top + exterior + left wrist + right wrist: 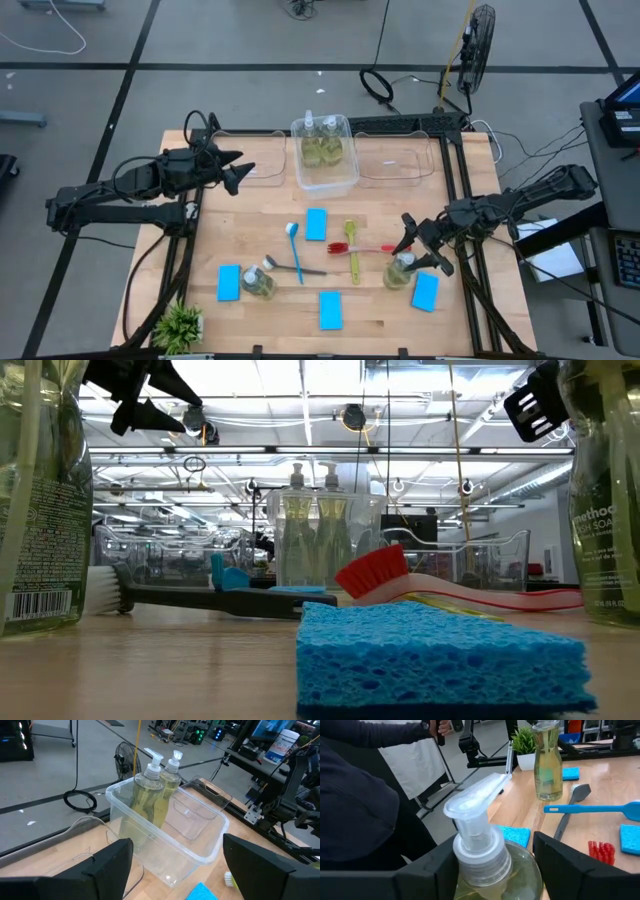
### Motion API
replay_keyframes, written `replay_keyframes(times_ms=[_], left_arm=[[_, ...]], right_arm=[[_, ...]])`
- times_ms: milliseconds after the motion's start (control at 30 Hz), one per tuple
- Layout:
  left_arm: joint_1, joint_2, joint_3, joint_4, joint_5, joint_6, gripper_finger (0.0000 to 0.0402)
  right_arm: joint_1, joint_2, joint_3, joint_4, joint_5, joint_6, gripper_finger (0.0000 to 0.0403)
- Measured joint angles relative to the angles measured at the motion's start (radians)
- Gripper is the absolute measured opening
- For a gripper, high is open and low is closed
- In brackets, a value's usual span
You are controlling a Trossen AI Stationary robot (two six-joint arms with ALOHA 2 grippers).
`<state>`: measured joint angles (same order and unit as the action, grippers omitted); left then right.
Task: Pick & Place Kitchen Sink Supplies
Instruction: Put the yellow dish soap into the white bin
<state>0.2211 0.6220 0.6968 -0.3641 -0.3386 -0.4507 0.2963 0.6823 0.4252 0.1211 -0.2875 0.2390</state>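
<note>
Two clear bottles of yellow-green liquid stand in the middle clear bin [325, 150] at the far edge. Two more stand upright on the table, one at the near left [258, 280] and one at the near right [400, 272]. My right gripper [425, 245] is open at the near-right bottle, with its white pump top [477, 795] between the fingers. Several blue sponges [316, 224] lie flat around the blue [295, 248], grey [305, 270], yellow-green [352, 250] and red [368, 248] brushes. My left gripper [235, 172] hangs open above the far left, nothing in it. My right gripper comes level from the table's right side with a finger on either side of the bottle's white collar [480, 862]. One finger [432, 870] lies close beside the collar. A gap shows before the other finger [570, 865]. I cannot tell whether either touches.
Empty clear bins stand left [250, 160] and right [395, 165] of the middle one. A small green plant [178, 325] stands at the near left corner. A person in a dark sleeve [355, 795] stands beyond the table's edge. Bare wood lies before the left bin.
</note>
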Motion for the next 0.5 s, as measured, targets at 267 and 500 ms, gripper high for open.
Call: replay_keyframes(times_ms=[267,500], left_arm=[[0.0,0.0,0.0,0.001,0.0,-0.003,0.0306],[0.0,0.0,0.0,0.001,0.0,-0.003,0.0306]], right_arm=[[0.0,0.0,0.0,0.031,0.006,-0.002,0.0189],[-0.001,0.0,0.0,0.05,0.014,-0.005,0.0117]])
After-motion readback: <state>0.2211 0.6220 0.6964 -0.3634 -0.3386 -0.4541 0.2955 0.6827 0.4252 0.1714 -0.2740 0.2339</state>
